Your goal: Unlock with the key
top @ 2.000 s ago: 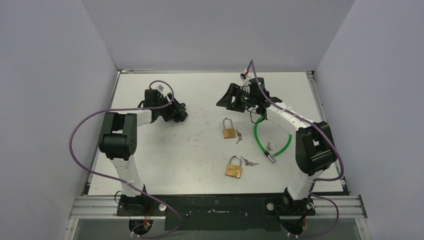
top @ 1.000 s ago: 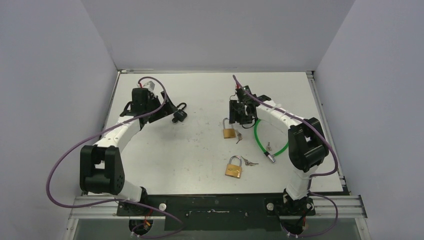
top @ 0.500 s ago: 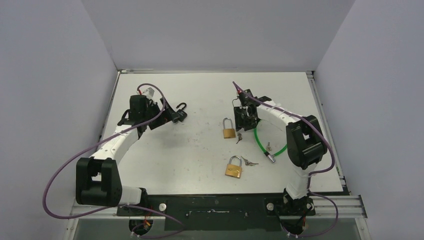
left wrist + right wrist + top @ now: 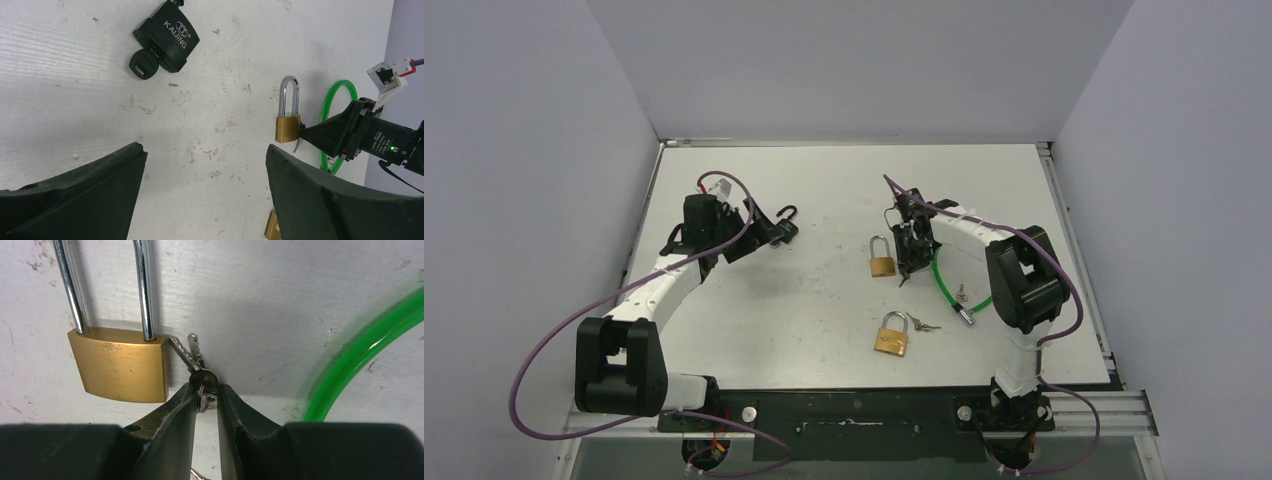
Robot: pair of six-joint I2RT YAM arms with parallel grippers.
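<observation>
The right hand (image 4: 205, 390) is down at the counter (image 4: 824, 190), right of centre. Its two fingers are drawn nearly together and pinch the ring end of a small bunch of keys (image 4: 192, 357). The key blades stick out past the fingertips and point toward the brass padlock (image 4: 122, 365), with one blade touching or almost touching the lock's upper right corner. That padlock lies flat, its steel shackle (image 4: 142, 290) seated in the body and pointing away from the arms. A green cable (image 4: 365, 350) curves across the counter just to the right of the keys, apart from them. The left hand (image 4: 205, 150) hangs above the left part of the counter with its fingers spread wide and nothing between them. Just beyond it lies a black padlock (image 4: 172, 35) with a black-headed key (image 4: 143, 65) in its base. Nearer the arm bases a second brass padlock (image 4: 891, 337) lies flat, with its own small keys (image 4: 922, 324) resting against its right side. It is well apart from both hands. Another small key (image 4: 961, 293) lies inside the bend of the green cable, close to the cable's metal end (image 4: 967, 316).
</observation>
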